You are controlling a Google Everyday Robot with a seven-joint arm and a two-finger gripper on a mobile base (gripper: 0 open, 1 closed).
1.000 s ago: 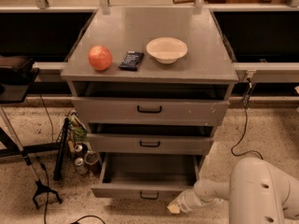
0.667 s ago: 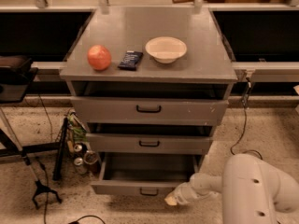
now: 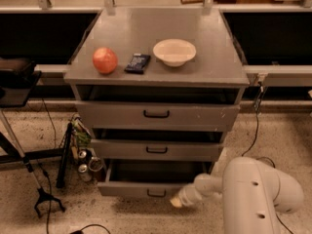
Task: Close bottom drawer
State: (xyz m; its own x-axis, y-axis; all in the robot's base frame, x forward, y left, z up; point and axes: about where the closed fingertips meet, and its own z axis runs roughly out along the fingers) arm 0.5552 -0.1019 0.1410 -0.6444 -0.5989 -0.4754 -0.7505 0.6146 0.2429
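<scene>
Status: bottom drawer (image 3: 127, 188) not yet closed. It is the lowest of three in the grey cabinet and stands out toward the near side, past the middle drawer (image 3: 122, 150) above it, with its dark inside open to view. Its low front panel with the small black handle faces near, just above the floor. Some closing travel can be read since the earlier views, so only part of the push looks left to do.

Middle drawer and top drawer (image 3: 112, 115) also show dark gaps above their fronts; they are not part of the job.

Tool (image 3: 176, 202): low and near, at the right part of the bottom drawer's front, just right of the handle. The pale tip appears to meet the front panel or its lower edge. Contact is likely but not certain, since the tip sits small against the panel here. It holds nothing that I can see. Whether it is apart or together cannot be told. The white arm (image 3: 253, 194) comes in from the near right corner.

Judgement: the tool is placed for a push toward the far side — the rest of that push is the remaining step.

Worktop (image 3: 219, 62) carries an apple (image 3: 105, 60), a dark packet (image 3: 137, 63) and a bowl (image 3: 174, 51) — none is involved.
</scene>
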